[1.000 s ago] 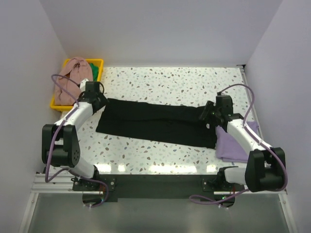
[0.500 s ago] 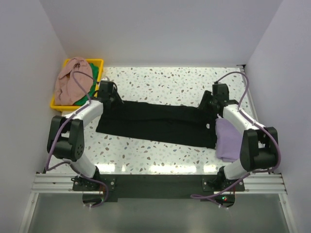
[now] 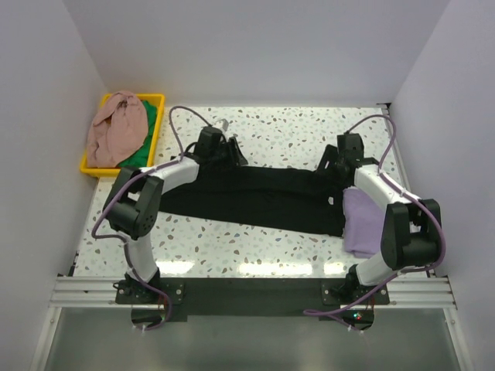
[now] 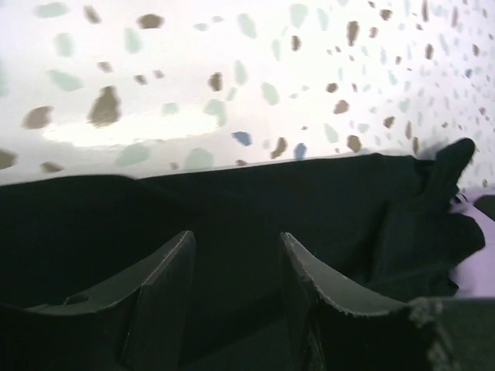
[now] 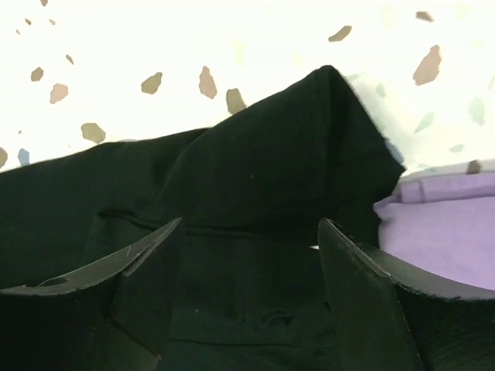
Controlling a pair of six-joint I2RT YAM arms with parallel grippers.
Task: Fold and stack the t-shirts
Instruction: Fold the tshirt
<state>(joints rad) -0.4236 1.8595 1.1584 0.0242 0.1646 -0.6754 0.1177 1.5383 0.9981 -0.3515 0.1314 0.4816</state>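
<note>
Over the black shirt [image 3: 255, 202], left hand [image 4: 236, 239] has slid inward.

no readable text, labels or numbers

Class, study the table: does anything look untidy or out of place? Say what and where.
The black shirt is bunched at its right end beside the purple shirt; a pink cloth heaps out of the yellow bin, far left.

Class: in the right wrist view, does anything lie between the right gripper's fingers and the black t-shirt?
Nothing visible does. The fingers of the right gripper are open directly over the black t-shirt; the purple garment lies off to the side.
</note>
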